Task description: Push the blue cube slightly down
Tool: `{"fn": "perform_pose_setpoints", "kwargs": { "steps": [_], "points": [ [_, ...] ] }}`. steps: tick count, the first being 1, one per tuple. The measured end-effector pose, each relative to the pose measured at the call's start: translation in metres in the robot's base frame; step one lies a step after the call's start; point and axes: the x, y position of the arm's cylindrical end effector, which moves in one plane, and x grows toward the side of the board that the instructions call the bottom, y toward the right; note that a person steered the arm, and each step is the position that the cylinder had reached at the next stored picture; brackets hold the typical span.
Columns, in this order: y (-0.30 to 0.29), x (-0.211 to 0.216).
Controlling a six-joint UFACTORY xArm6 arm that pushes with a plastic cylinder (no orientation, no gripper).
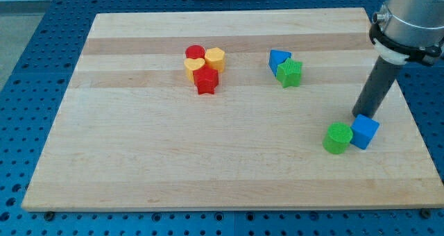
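Eight blocks sitting on wooden board [139,159], in three groups.

Sitting at view's lower right: blue cube [365,132], touching green cylinder [338,138] on its left side. Resting just above cube's upper-left corner: my tip [361,115], touching or nearly touching cube's top edge, can't tell which. Rod rising up and to view's right toward grey arm body [409,17] at the top-right corner. No jaws to report, just a plain rod end, gripping nothing.

Blocking cube's leftward path: green cylinder. Lying open below cube: bare board down to the bottom edge. Lying close on cube's right: board's right edge.

Sitting well apart at upper centre-right: blue triangle [279,59], touching green star [290,73] at its lower right.

Clustering at upper centre-left, all touching: red cylinder [195,53], yellow hexagon [215,57], a second yellow block [192,67] with shape mostly hidden, and red star [206,80] at bottom of the cluster. Sitting far from tip and cube, both of those groups.

Surrounding board: blue perforated table [28,69].
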Motion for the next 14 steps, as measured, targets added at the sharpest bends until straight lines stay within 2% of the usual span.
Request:
{"fn": "perform_pose_setpoints", "kwargs": {
  "steps": [2,5,7,9,11,14],
  "points": [
    [-0.023,0.012],
    [0.029,0.033],
    [0.023,0.052],
    [0.015,0.031],
    [-0.008,0.031],
    [0.005,0.058]
  ]
}}
